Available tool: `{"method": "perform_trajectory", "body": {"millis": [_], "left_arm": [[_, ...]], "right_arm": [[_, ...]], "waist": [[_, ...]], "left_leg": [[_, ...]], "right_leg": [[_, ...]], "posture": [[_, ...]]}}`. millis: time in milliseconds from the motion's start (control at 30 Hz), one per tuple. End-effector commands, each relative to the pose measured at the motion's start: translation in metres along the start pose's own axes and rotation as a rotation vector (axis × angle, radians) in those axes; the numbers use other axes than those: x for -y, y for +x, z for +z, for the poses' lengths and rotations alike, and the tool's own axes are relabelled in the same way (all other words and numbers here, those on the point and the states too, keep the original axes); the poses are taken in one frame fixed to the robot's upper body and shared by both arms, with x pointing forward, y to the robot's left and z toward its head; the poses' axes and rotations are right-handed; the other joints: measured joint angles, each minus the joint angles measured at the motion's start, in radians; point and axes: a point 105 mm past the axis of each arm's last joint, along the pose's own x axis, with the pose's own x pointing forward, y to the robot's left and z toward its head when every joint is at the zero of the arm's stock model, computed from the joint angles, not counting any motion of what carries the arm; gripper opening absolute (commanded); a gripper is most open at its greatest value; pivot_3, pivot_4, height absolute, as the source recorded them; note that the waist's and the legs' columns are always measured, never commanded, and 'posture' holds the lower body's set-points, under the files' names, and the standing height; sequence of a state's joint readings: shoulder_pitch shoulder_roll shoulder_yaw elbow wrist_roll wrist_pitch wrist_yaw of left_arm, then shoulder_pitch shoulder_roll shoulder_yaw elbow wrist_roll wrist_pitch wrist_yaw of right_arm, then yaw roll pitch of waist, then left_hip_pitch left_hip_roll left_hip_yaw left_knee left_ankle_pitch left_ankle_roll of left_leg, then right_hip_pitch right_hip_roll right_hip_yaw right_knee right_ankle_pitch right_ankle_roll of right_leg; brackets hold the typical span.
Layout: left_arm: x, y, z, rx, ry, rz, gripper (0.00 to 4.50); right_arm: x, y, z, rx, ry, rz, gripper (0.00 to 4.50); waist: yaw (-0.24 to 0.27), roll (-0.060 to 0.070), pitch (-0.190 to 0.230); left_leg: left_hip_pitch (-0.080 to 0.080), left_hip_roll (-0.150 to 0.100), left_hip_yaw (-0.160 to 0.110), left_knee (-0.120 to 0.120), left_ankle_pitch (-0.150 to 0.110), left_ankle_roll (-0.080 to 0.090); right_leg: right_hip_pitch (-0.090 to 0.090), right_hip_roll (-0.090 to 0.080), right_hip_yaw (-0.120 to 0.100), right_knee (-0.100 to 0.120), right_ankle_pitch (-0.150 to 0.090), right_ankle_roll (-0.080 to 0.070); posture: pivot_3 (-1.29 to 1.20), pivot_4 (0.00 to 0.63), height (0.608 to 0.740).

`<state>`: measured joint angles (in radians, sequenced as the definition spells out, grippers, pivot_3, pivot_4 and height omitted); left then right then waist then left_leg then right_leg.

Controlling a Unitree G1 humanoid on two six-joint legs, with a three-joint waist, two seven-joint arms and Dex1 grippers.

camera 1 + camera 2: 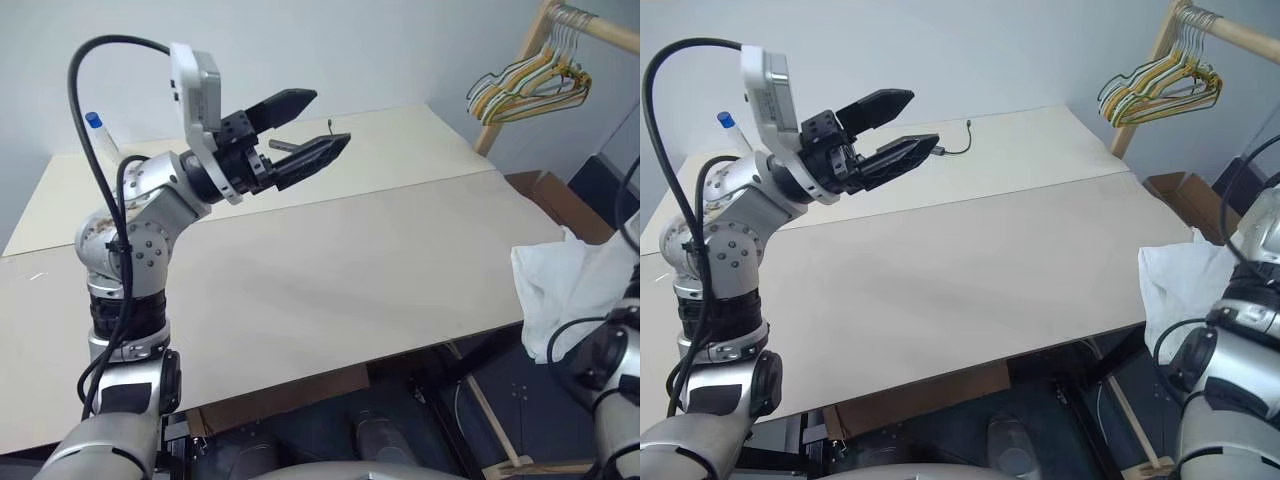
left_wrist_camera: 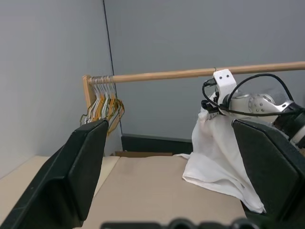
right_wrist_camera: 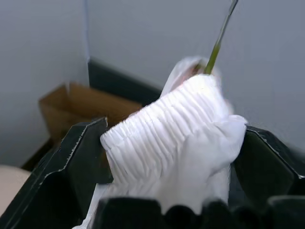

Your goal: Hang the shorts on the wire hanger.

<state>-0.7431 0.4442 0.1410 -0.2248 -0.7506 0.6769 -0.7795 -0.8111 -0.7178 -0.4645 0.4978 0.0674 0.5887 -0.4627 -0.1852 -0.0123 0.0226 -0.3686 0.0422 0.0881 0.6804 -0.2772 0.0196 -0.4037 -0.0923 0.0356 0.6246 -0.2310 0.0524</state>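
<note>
Hanging off the far right edge of the surface (image 1: pixel 300 300), the shorts (image 1: pixel 565 285) seem already threaded on the wire hanger (image 3: pixel 220 38), with right claw (image 3: pixel 167 143) spread wide around the waistband and left claw (image 1: pixel 305 125) open, empty.

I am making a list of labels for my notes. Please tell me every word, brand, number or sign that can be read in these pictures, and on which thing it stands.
None: no readable text on the shorts, the hangers on the rail, the cardboard box or the table.
</note>
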Motion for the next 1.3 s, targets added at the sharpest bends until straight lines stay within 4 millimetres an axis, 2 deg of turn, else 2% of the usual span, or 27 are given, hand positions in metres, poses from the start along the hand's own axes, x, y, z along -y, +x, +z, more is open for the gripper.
{"method": "perform_trajectory", "body": {"millis": [33,167,333,433,567,700,767,833,933,1000,1100,1300], "left_arm": [[0.003,0.002,0.011,0.031,0.045,-0.018,4.50],[0.003,0.000,0.008,0.029,0.054,-0.009,4.50],[0.004,-0.002,0.008,0.021,0.064,-0.015,4.50],[0.003,-0.004,0.008,0.015,0.071,-0.018,4.50],[0.002,-0.005,0.008,0.009,0.075,-0.021,4.50],[-0.002,-0.006,0.007,-0.001,0.080,-0.011,4.50],[-0.005,-0.009,0.004,-0.013,0.079,0.002,4.50],[-0.007,-0.013,0.002,-0.023,0.080,0.011,4.50],[-0.009,-0.028,-0.010,-0.073,0.055,0.011,4.50],[-0.009,-0.037,-0.017,-0.112,0.044,0.013,4.50],[-0.008,-0.052,-0.028,-0.176,0.071,0.057,4.50],[-0.002,-0.080,-0.044,-0.269,0.132,0.185,4.50]], "right_arm": [[0.006,-0.014,0.038,0.229,0.019,-0.029,4.46],[0.000,-0.017,0.029,0.217,0.036,0.006,4.46],[0.003,-0.011,0.014,0.094,0.128,-0.003,4.46],[0.004,-0.011,0.012,0.101,0.116,-0.003,4.46],[0.000,-0.020,0.024,0.213,0.068,0.007,4.46],[-0.015,-0.049,0.060,0.514,0.074,0.147,4.46],[-0.027,-0.072,0.075,0.656,0.082,0.271,4.46],[-0.040,-0.087,0.081,0.718,0.084,0.390,4.46],[-0.077,-0.119,0.082,0.711,0.127,0.753,4.46],[-0.094,-0.141,0.080,0.700,0.169,0.972,4.46],[-0.120,-0.179,0.065,0.665,0.106,1.333,4.46],[-0.143,-0.237,0.032,0.582,-0.019,1.866,4.46]], "waist": [[-0.001,0.000,0.000],[-0.004,0.000,0.000],[-0.007,0.000,0.000],[-0.009,0.000,0.000],[-0.011,0.000,0.000],[-0.016,0.000,0.000],[-0.020,0.000,0.000],[-0.024,0.000,0.000],[-0.028,0.000,0.000],[-0.029,0.000,0.000],[-0.018,-0.001,0.000],[0.044,-0.003,0.002]], "left_leg": [[0.000,0.000,0.000,0.000,0.000,0.000],[0.000,0.000,0.001,0.000,0.000,0.000],[0.000,-0.001,0.000,0.000,0.000,0.000],[0.000,-0.001,0.001,0.000,0.000,0.000],[0.000,-0.001,0.001,0.000,0.000,0.000],[0.000,-0.001,0.001,0.000,0.000,0.000],[0.000,-0.001,0.001,0.000,0.000,0.000],[0.001,-0.001,0.001,0.000,0.000,0.000],[0.002,0.000,0.001,0.000,0.000,0.000],[0.003,0.001,0.001,0.000,0.000,0.000],[0.003,0.001,0.001,0.000,0.000,0.000],[0.001,0.001,0.001,0.000,0.000,0.001]], "right_leg": [[0.000,0.000,0.000,0.000,0.000,0.000],[0.000,0.000,0.002,0.000,0.000,0.000],[0.000,0.000,0.002,0.000,0.000,0.001],[0.000,0.000,0.002,0.000,0.000,0.001],[0.000,0.000,0.002,0.000,0.000,0.001],[0.000,0.000,0.003,0.000,0.000,0.001],[0.000,0.000,0.003,0.000,0.000,0.001],[0.000,0.001,0.003,0.000,0.000,0.002],[0.001,0.001,0.004,0.000,0.001,0.002],[0.001,0.002,0.003,0.000,0.001,0.002],[0.002,0.002,0.003,0.000,0.001,0.001],[0.000,0.002,0.003,-0.001,0.001,0.001]], "posture": [[-0.16,0.000,0.740],[-0.16,0.000,0.740],[-0.15,0.000,0.740],[-0.15,0.000,0.740],[-0.15,0.000,0.740],[-0.15,0.000,0.740],[-0.15,0.000,0.740],[-0.15,0.000,0.740],[-0.14,0.000,0.740],[-0.11,0.000,0.740],[-0.05,0.000,0.740],[0.05,0.000,0.740]]}}
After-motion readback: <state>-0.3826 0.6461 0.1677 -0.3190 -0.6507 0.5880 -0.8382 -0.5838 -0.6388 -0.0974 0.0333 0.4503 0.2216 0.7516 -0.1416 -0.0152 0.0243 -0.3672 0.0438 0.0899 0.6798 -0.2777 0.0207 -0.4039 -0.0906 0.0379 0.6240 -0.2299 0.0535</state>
